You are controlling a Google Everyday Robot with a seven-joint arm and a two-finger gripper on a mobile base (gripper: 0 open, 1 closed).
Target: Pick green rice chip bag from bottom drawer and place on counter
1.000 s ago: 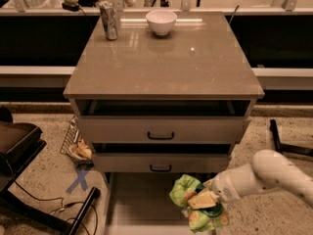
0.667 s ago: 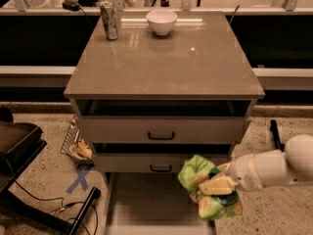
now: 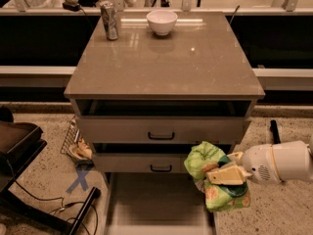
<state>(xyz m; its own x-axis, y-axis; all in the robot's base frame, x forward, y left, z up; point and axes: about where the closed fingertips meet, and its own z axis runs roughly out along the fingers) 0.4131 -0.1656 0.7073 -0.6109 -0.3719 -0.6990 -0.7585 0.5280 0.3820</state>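
gripper: my gripper (image 3: 219, 168) is down at the front right of the cabinet, beside the drawer fronts, fingers clamped on the green rice chip bag (image 3: 203, 158)

bag: crumpled in my grip and hanging free in the air, over the right edge of the bottom drawer (image 3: 156, 199), touching nothing else as far as I can see

what changed: a second ago the bag was lower, down by the drawer floor; now it's come up and drifted a bit right, so it's out of the drawer

meaning: pick part looks done imo, only the placing is left

counter: counter (image 3: 161, 62) is well above me, with a white bowl (image 3: 162, 21) and a soda can (image 3: 110, 21) at the back and the front bare

next: lift past the overhanging edge, then set it down up front
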